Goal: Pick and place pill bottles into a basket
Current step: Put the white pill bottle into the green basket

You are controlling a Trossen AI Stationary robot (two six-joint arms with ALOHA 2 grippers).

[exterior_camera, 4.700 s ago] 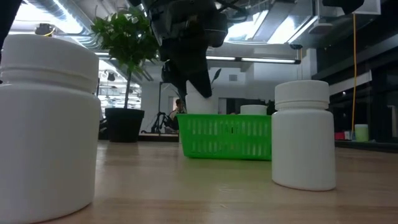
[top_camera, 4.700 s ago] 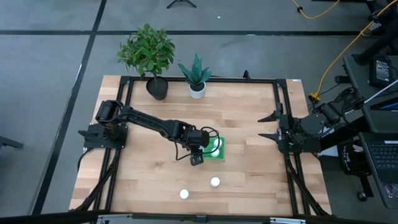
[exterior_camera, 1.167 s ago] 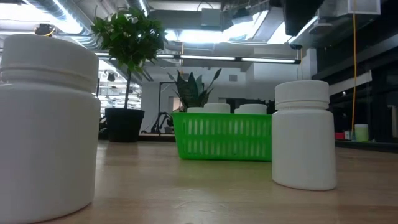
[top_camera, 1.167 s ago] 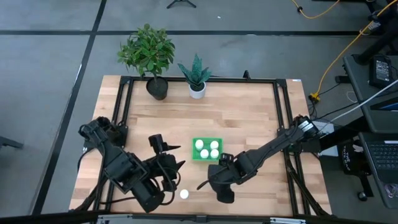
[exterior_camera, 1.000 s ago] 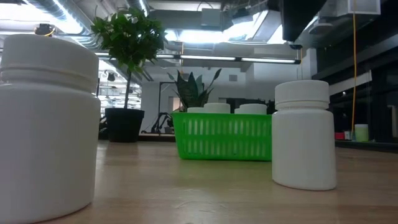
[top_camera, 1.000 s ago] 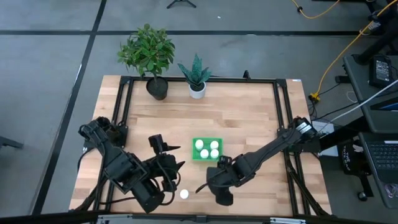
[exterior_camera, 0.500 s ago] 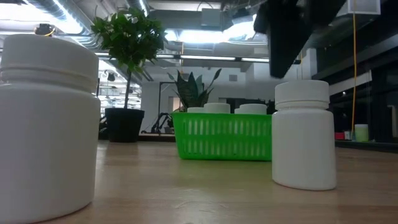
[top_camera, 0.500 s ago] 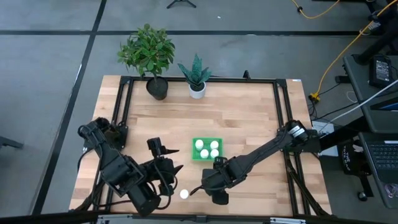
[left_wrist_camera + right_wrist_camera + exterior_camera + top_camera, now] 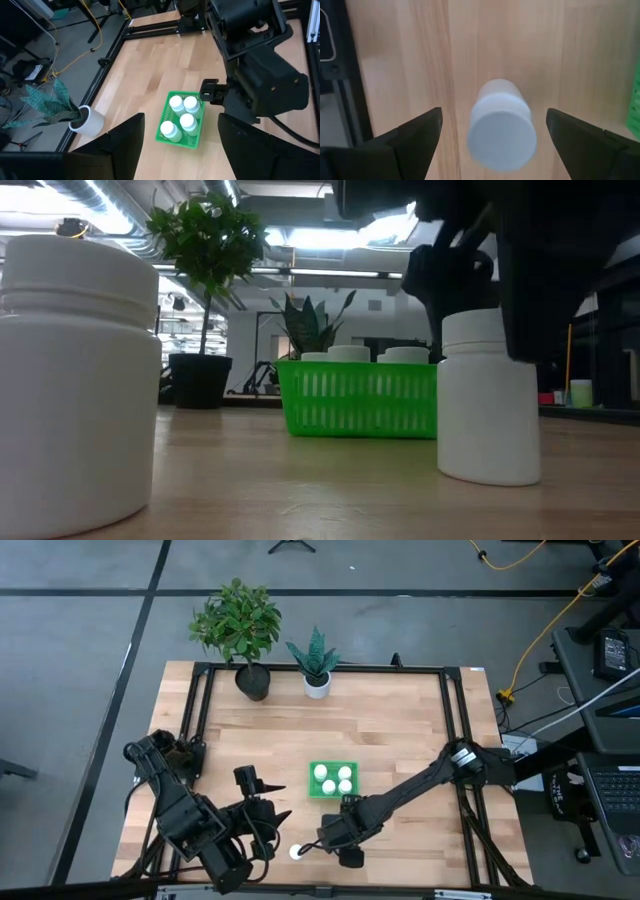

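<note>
Right gripper (image 9: 487,137) is hanging wide open over an upright pill bottle (image 9: 501,131) near the table's front edge, fingers straddling it, seemingly lining up a grasp. Farther back, the green basket (image 9: 311,790) is holding four bottles (image 9: 182,114), while the left gripper (image 9: 281,830) is waiting open beside.

Count on the table

We count four pill bottles (image 9: 332,778) in one basket (image 9: 313,791), one bottle on the wood (image 9: 296,852), another under the right arm (image 9: 488,395), and two potted plants (image 9: 237,622).
</note>
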